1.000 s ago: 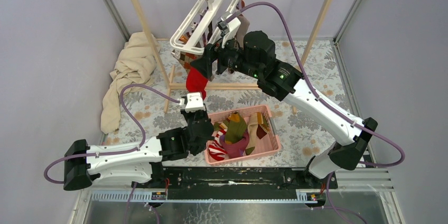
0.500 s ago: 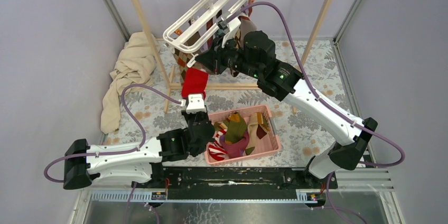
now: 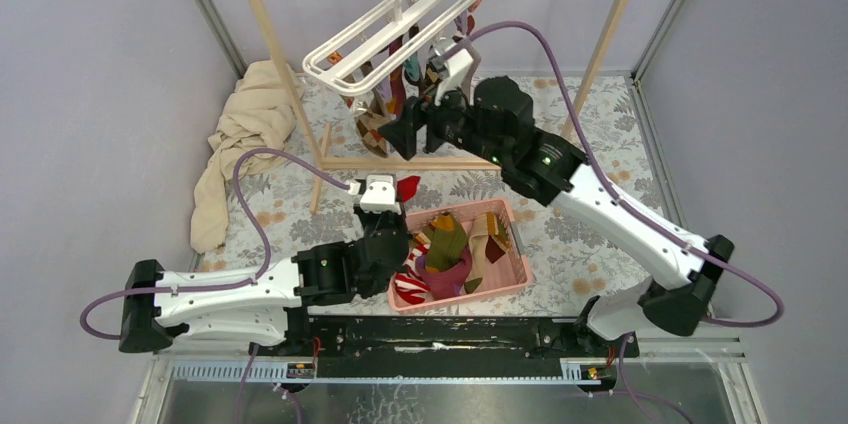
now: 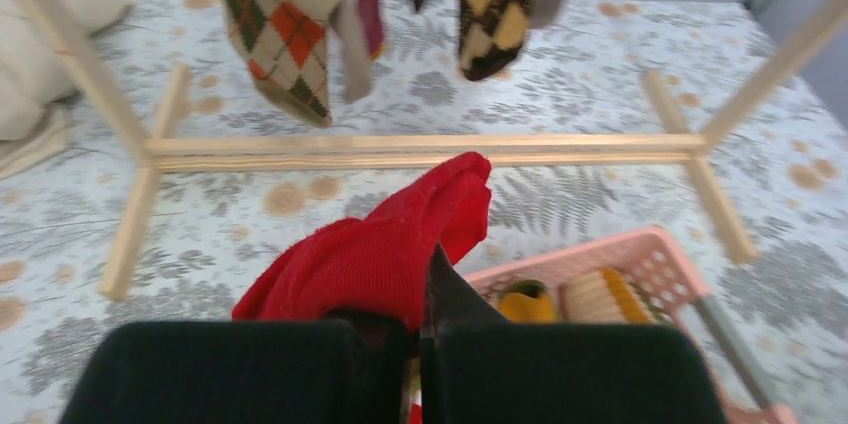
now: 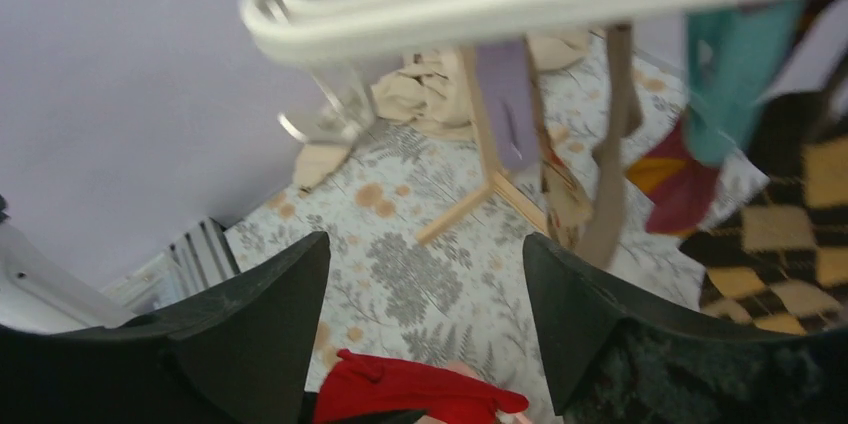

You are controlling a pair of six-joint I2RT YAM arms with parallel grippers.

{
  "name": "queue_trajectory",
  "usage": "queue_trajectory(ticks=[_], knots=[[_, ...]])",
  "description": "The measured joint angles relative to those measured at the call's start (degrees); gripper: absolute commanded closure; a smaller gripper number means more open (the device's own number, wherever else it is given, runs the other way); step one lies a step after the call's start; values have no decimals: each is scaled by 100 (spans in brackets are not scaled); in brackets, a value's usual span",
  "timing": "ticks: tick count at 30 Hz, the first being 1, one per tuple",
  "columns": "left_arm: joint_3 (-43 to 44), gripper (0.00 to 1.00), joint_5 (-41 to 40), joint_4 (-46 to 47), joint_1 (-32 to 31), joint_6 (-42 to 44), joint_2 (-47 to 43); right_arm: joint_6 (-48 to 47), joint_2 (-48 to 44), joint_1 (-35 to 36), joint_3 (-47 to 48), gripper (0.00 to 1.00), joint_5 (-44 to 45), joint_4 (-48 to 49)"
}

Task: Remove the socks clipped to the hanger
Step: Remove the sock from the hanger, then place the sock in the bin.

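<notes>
Socks (image 3: pixel 385 114) hang in a cluster under the hanger (image 3: pixel 395 29), their long axes near vertical and their ends pointing down at the table. The hanger is tilted. Its long axis runs from low at the left to high at the far right, and its hook goes up to the top rail of the wooden frame (image 3: pixel 268 39). In the left wrist view a tan argyle sock (image 4: pixel 285 24) and a dark one with yellow diamonds (image 4: pixel 495 4) dangle above the frame's base bar (image 4: pixel 420 149), clear of it.

One red sock (image 4: pixel 390 244) is off the hanger. The left gripper (image 4: pixel 420 314) has its jaws closed tight on it, well above the table just left of the pink basket (image 3: pixel 515 269). The sock's free end points up and away toward the base bar, with its long axis slanting from near left to far right.

The right gripper (image 5: pixel 425 254) is held just under the hanger's low end beside the hanging socks, its jaws spread wide with nothing between them (the red sock shows far below, through the gap).

Bare floral table cover (image 3: pixel 600 124) lies between the base bar and the basket, and more lies to the right. A beige cloth (image 3: pixel 245 134) fills the far left corner, and the basket, already holding several socks, sits close to the table's near edge.
</notes>
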Motion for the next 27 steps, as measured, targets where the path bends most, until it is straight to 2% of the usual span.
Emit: queue_trajectory(ticks=[1, 5, 9, 13, 20, 21, 23, 24, 26, 27], knots=[[66, 100, 90, -2, -35, -22, 17, -2, -151, 2, -170, 12, 109, -26], [361, 100, 605, -13, -216, -151, 157, -20, -903, -11, -846, 8, 732, -240], [592, 100, 1064, -37, -363, -323, 428, 24, -1792, -175, -1482, 6, 1303, -501], [767, 100, 1425, -37, -446, -479, 844, 181, -2490, -678, -1971, 6, 1600, -791], [868, 99, 2041, 35, -472, -678, 1860, 382, -2826, -1174, -2441, 6, 1746, -1268], [868, 94, 2138, 61, -472, -710, 2004, 396, -2824, -1204, -2494, 6, 1744, -1318], [868, 91, 2321, 107, -472, -752, 2236, 415, -2824, -1270, -2586, 6, 1729, -1419], [868, 81, 2430, 157, -472, -776, 2356, 426, -2824, -1298, -2605, 6, 1725, -1469], [868, 53, 2656, 260, -472, -785, 2535, 446, -2824, -1346, -2623, 6, 1709, -1528], [868, 43, 2802, 363, -472, -772, 2603, 455, -2824, -1368, -2625, 6, 1694, -1539]])
